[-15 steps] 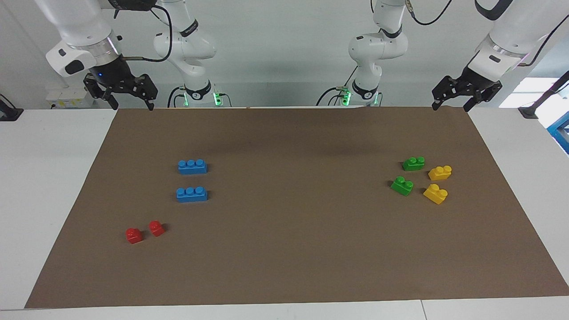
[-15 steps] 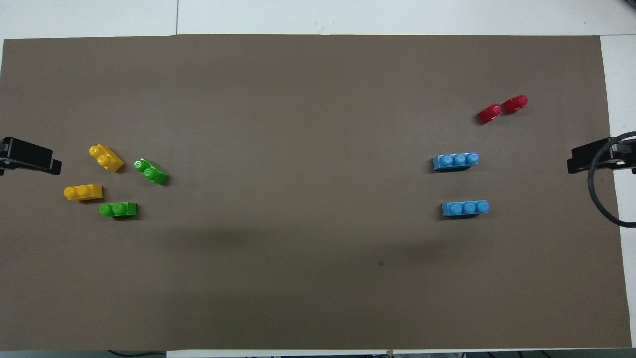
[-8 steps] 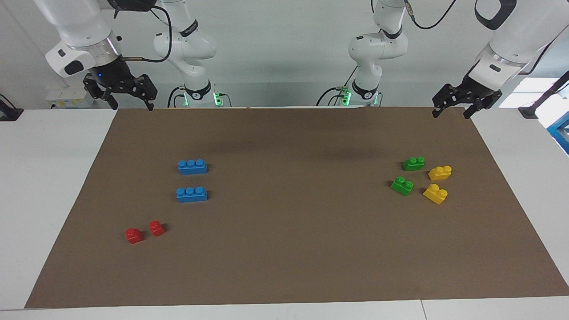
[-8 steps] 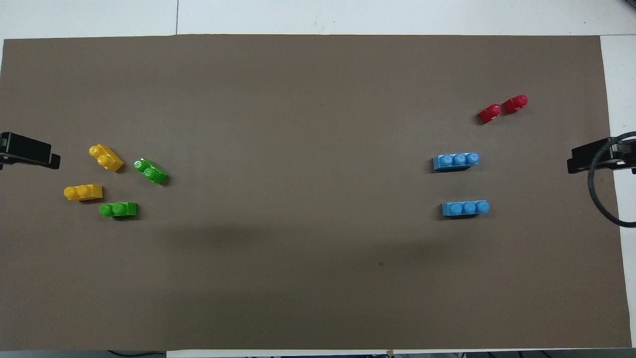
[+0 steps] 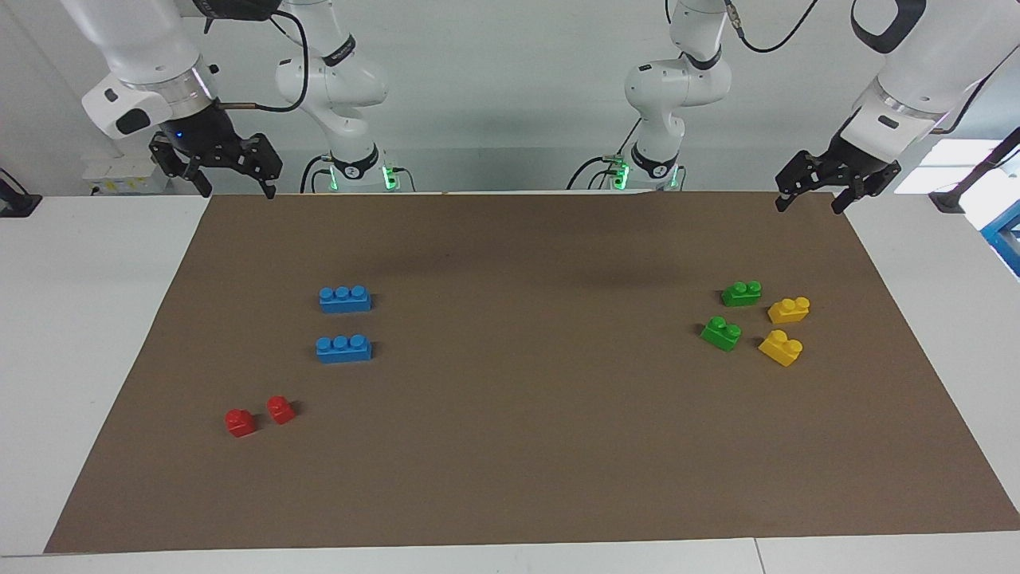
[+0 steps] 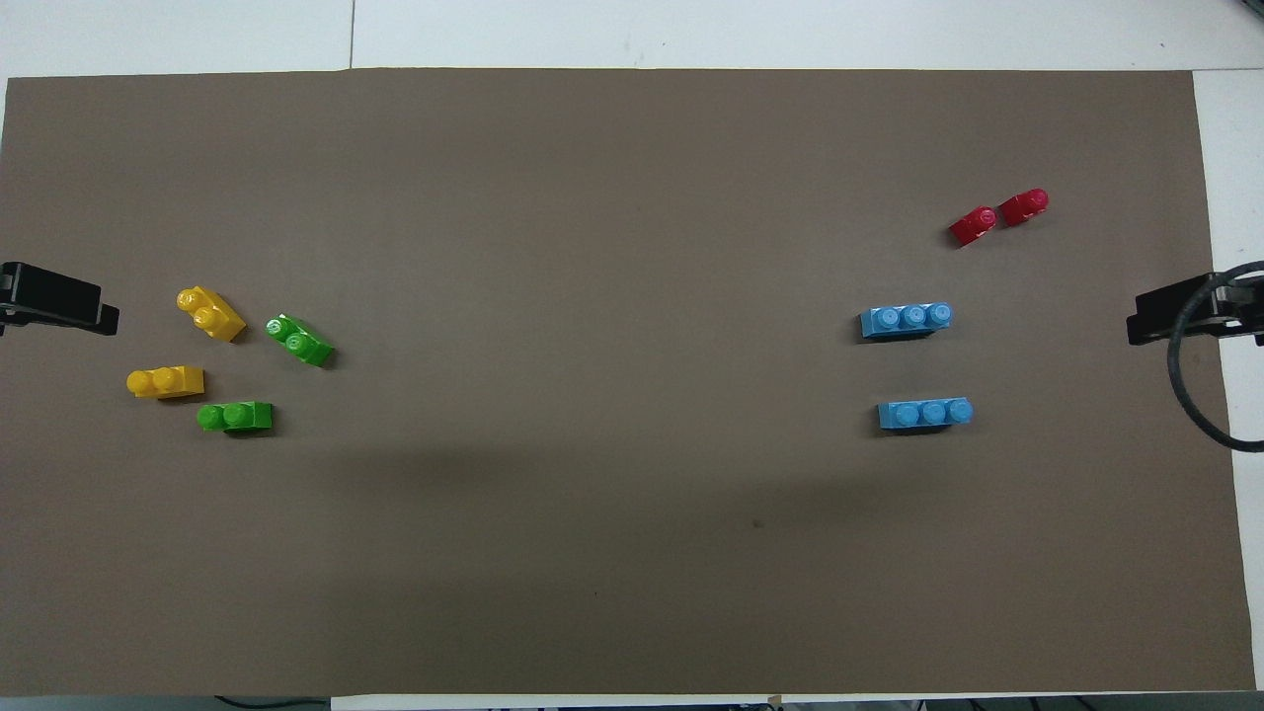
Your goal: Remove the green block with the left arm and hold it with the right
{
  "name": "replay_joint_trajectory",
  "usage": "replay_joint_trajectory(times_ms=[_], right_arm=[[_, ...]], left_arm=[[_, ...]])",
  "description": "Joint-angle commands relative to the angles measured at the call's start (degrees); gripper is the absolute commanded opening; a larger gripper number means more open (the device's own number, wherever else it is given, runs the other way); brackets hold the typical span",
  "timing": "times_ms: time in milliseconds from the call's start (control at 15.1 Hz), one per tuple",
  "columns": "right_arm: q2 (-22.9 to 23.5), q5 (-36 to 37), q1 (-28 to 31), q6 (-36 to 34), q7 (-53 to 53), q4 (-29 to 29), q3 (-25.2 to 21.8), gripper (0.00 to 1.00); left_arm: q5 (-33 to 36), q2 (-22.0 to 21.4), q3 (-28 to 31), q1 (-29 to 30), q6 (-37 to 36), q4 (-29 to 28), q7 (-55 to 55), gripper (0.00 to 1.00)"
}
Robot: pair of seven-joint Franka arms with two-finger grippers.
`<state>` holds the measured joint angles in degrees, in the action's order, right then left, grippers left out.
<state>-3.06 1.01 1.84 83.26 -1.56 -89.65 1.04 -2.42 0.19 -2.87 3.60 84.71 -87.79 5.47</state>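
Two green blocks lie on the brown mat toward the left arm's end. One [image 5: 741,293] [image 6: 235,417] is nearer to the robots, the other [image 5: 721,333] [image 6: 299,340] is farther and turned at an angle. Both stand free, studs up. My left gripper [image 5: 808,206] [image 6: 59,306] hangs open and empty over the mat's edge at its own end, apart from the blocks. My right gripper [image 5: 239,191] [image 6: 1175,316] hangs open and empty over the mat's edge at the right arm's end and waits.
Two yellow two-stud bricks [image 5: 789,309] [image 5: 781,347] lie beside the green ones, closer to the mat's edge. Two blue three-stud bricks [image 5: 344,299] [image 5: 343,349] and two small red bricks [image 5: 241,422] [image 5: 280,409] lie toward the right arm's end. The brown mat [image 5: 526,446] covers the table.
My left gripper has shifted a little over the mat's edge. The right gripper and all the bricks have not moved.
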Motion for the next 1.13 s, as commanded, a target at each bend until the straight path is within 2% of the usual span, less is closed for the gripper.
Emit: replay_joint_trajectory(times_ms=[0,1063], right_arm=[[-1.16,0.31,0.45,0.15,1.29,-1.32,0.27,1.00],[-1.24,0.13,0.45,0.06,0.06,-1.32,0.27,1.00]], left_arm=[[3.38,0.42,-0.21,-0.52,0.37,0.52,0.15,1.00],[3.21,0.42,-0.21,-0.52,0.90,0.61,1.21,1.00]])
